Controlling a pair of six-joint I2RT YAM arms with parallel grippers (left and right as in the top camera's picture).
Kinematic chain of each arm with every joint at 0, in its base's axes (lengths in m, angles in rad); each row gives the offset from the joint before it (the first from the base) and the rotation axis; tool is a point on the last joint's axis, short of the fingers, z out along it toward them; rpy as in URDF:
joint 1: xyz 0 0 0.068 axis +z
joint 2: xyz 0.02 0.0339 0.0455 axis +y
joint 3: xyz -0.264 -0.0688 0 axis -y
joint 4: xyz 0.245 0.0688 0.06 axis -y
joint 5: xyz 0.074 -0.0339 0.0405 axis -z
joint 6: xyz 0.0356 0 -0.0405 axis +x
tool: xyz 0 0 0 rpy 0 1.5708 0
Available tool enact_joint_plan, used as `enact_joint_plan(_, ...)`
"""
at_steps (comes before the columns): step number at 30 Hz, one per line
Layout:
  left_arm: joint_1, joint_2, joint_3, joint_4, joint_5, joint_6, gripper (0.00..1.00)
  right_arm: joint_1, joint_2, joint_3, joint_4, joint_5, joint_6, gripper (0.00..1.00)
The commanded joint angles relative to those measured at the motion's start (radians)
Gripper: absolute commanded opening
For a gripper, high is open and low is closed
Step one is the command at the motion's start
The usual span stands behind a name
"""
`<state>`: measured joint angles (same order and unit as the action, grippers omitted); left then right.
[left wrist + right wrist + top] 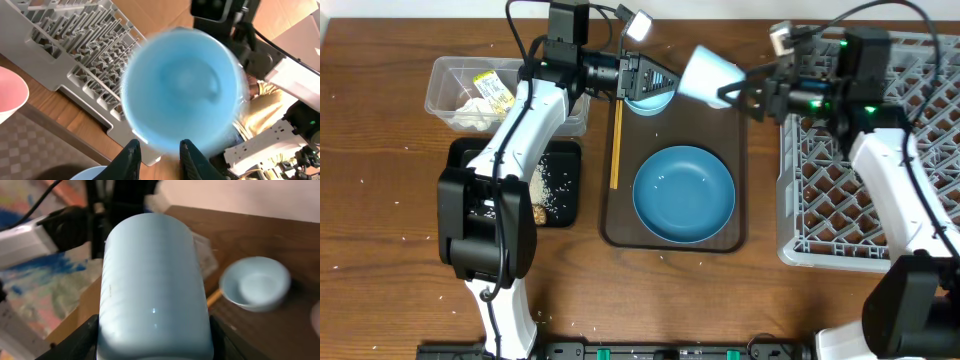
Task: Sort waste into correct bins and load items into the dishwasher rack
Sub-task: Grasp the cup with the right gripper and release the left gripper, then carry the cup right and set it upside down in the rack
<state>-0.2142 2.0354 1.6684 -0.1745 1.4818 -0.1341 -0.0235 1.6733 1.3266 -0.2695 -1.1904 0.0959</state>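
Above brown tray's (620,226) far end, right gripper (733,94) pinches light-blue cup (706,70) tipped sideways; left gripper (669,80) jaws slightly apart, empty, over small light-blue bowl (646,102).

- The overhead camera looks straight down from high above the table (380,250). It takes in both arms, the dark brown serving tray (715,125) and the dishwasher rack (800,200).
- The left wrist camera sits behind the left gripper (160,146) and faces the robot's right. The light-blue cup (182,90) fills the view at close range, blurred, with the rack behind it.
- The right wrist camera sits behind the right gripper (152,340), faces left, and is almost against that cup's side.
- All three views share the cup.
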Motion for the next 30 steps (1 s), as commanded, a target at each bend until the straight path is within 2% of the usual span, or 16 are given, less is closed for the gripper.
enact_joint_plan(1,0.002,-0.002,0.005,0.004,-0.010,0.005,0.28,-0.055,0.006,0.005,-0.013,0.013,0.005,0.38)
enact_joint_plan(10,0.002,-0.002,0.004,-0.006,-0.102,0.005,0.28,-0.150,0.006,0.005,-0.054,0.191,0.104,0.36)
enact_joint_plan(15,0.002,-0.002,0.004,-0.117,-0.299,0.006,0.27,-0.161,0.006,0.008,-0.124,0.351,0.140,0.35)
enact_joint_plan(21,-0.001,-0.002,0.004,-0.299,-0.600,0.009,0.28,-0.164,-0.008,0.063,-0.309,0.547,0.131,0.34)
enact_joint_plan(30,-0.001,-0.002,0.004,-0.448,-0.803,0.010,0.28,-0.166,-0.031,0.268,-0.614,0.922,0.124,0.35)
